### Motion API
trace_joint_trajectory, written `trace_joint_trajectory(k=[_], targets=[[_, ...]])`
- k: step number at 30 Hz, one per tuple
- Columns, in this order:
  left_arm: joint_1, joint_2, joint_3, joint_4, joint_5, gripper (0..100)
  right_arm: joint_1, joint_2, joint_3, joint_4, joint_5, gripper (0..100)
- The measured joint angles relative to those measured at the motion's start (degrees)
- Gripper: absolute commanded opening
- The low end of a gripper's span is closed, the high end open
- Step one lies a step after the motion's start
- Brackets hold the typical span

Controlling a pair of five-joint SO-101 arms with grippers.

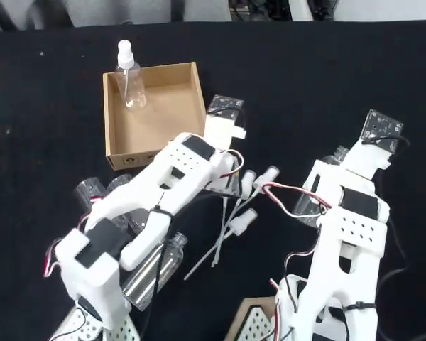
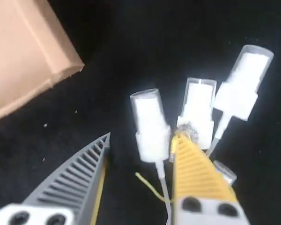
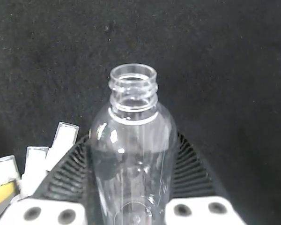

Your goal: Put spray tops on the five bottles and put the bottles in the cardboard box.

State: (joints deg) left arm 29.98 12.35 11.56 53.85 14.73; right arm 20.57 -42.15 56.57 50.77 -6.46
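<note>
- Left gripper (image 2: 142, 137): the fingers are spread apart and grip nothing, with the grey finger (image 2: 77, 176) on one side and the yellow finger (image 2: 193, 173) on the other.
- Near top (image 2: 150, 125): it lies on the cloth (image 1: 305, 71) in the gap between the two fingers. It is close against the yellow finger and apart from the grey one. Its thin tube runs back alongside the yellow finger.
- Middle top (image 2: 199, 110): it lies just beyond the yellow fingertip and appears to touch it.
- Far top (image 2: 243, 77): it lies outside the yellow finger, just beside the middle top.
- Box (image 2: 23, 51): it lies beyond the grey finger, outside the gap.
- Right gripper (image 3: 132, 140): the fingers are clenched on a bottle (image 3: 133, 117), one finger against each flank of its body. The open neck projects past the fingertips and carries no top.
- Capped bottle (image 1: 132, 85): it sits in a far corner of the box, well apart from both grippers.
- Spare bottles (image 1: 158, 264): they are topless and lie on the cloth beside the left arm, behind its fingers.
</note>
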Motion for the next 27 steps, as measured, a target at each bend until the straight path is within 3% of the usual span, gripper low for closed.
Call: trace_joint_trajectory(k=[9,16,27], targets=[[-0.1,6.2,-2.7,0.0,0.0,18,0.0,0.0,0.0,0.0,0.0,5.0],[0.0,6.2,-3.0,1.1,0.0,9,0.0,0.0,0.0,0.0,0.0,5.0],[0.0,6.2,-3.3,1.6,0.0,8,0.0,0.0,0.0,0.0,0.0,5.0]])
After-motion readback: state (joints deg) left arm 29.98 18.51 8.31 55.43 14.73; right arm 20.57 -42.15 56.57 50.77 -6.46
